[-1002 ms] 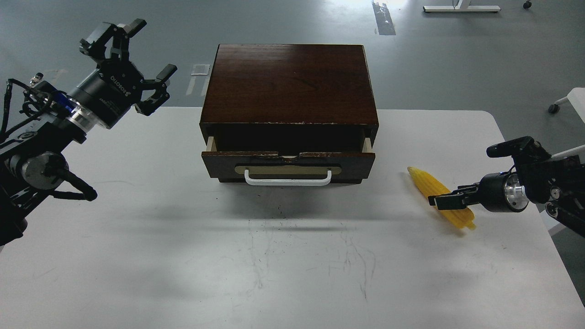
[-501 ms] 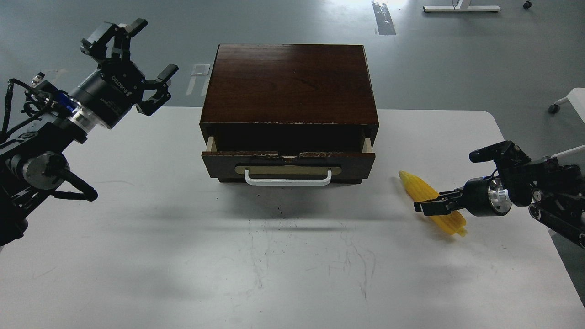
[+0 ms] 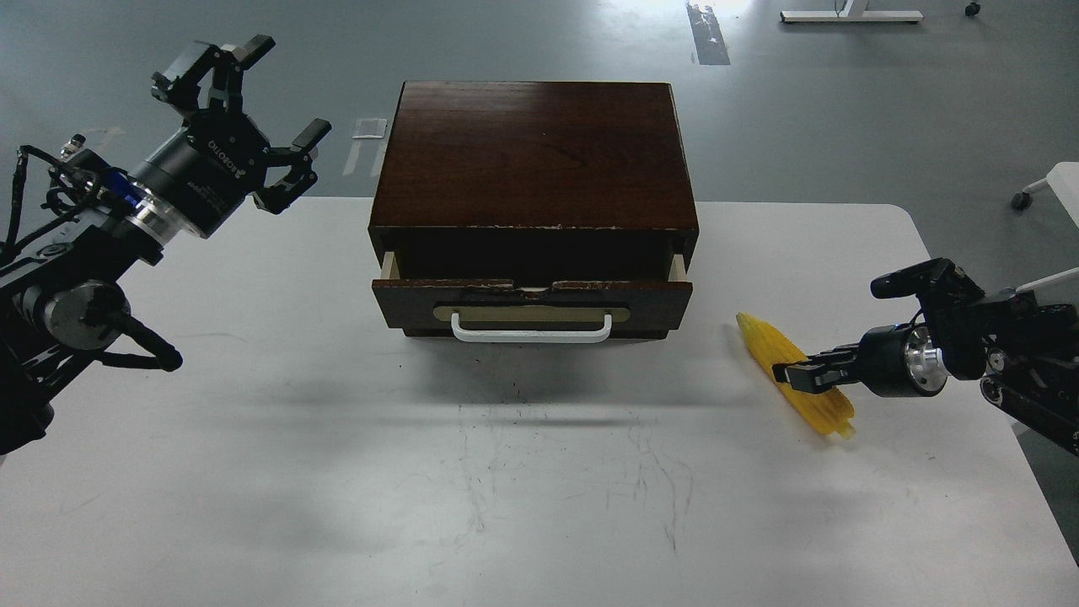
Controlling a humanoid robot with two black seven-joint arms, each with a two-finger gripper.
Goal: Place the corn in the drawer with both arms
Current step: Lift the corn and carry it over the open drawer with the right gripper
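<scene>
Gripping corn cob mid-length, right fingers pinched narrow; lift level. Left fingers wide, drawer clearly open.

Yellow ribbed corn, dark brown drawer, seemingly white-handled

Scuffed white table, grey floor

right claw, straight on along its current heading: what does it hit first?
The right claw points left across the table and is already at the corn, its fingers over the cob's middle, so the corn comes first. It already touches the cob. Beyond it lies bare table; the drawer sits farther back.
</scene>
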